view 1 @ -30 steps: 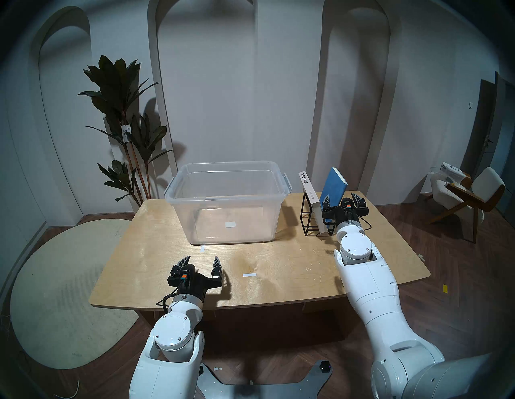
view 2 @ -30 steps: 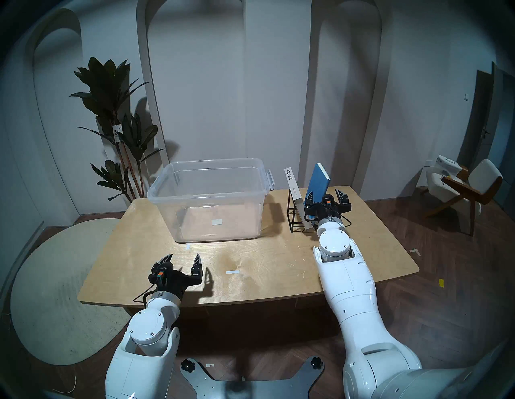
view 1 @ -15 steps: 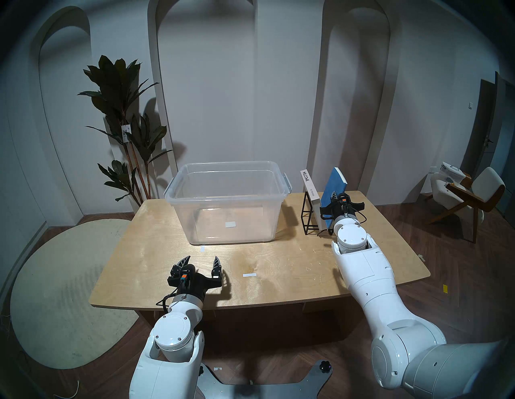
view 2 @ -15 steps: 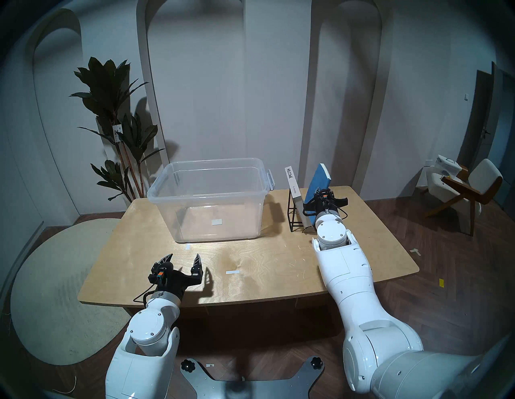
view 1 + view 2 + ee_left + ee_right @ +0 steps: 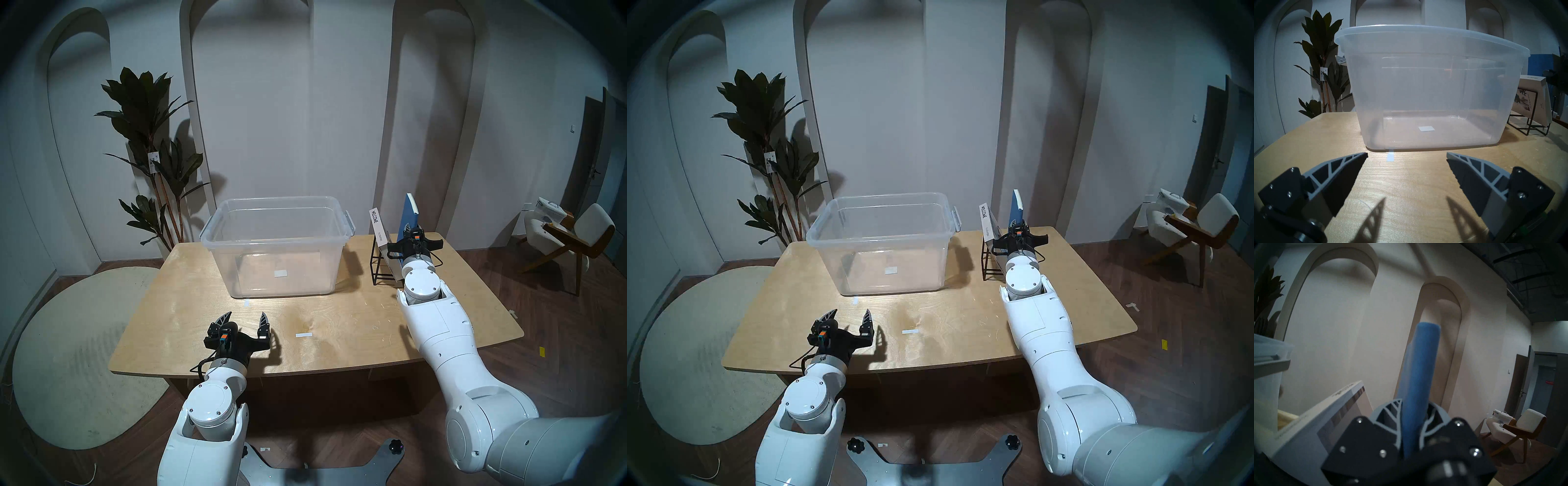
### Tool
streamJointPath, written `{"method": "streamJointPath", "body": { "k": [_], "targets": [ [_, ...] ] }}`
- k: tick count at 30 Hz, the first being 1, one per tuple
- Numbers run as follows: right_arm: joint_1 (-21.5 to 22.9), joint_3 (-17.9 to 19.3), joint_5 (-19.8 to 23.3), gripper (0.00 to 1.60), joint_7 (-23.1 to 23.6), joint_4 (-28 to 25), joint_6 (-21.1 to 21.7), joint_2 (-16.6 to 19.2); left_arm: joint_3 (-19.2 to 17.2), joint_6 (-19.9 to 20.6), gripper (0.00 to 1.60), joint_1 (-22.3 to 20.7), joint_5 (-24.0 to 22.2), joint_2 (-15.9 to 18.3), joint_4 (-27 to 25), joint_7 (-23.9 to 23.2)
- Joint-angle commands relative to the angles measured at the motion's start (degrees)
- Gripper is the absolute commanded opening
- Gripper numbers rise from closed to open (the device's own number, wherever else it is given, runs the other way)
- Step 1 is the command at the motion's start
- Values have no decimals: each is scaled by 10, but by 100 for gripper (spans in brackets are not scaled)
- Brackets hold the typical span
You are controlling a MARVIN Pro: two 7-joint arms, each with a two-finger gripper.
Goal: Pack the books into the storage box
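Arched white walls stand behind our wooden tabletop (image 5: 339,325), where the box (image 5: 276,251) sits with nothing in it. Just right of the box, the wire rack (image 5: 381,271) carries the white book (image 5: 380,227), leaning. Our right claw (image 5: 1412,422) is clenched on the blue book (image 5: 408,213), held nearly upright beside the white one, spine toward us. We judge it thin, stiff and light, so this low grip across the covers should hold. The thicker white book likely wants a grip nearer its middle. Our left claw (image 5: 1407,162) waits released, in front of the box.
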Motion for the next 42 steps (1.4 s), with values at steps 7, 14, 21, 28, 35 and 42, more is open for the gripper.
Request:
{"method": "streamJointPath", "body": {
  "k": [7, 14, 21, 28, 35, 42],
  "targets": [
    [36, -19, -16, 0, -29, -94, -71, -18, 1, -3, 160, -4, 0, 0, -10, -1],
    [50, -44, -34, 0, -42, -136, -93, -30, 1, -3, 160, -5, 0, 0, -9, -1],
    [71, -87, -68, 0, -49, -165, -105, -43, 1, -3, 160, -5, 0, 0, -8, 0],
    [61, -150, -130, 0, -17, -213, -49, -33, 1, -3, 160, -5, 0, 0, -8, 0],
    [52, -208, -209, 0, 36, -262, 42, -16, 1, -3, 160, -5, 0, 0, -8, 0],
    [40, -231, -290, 0, 79, -310, 128, -3, 1, -3, 160, -5, 0, 0, -9, 0]
  ]
}}
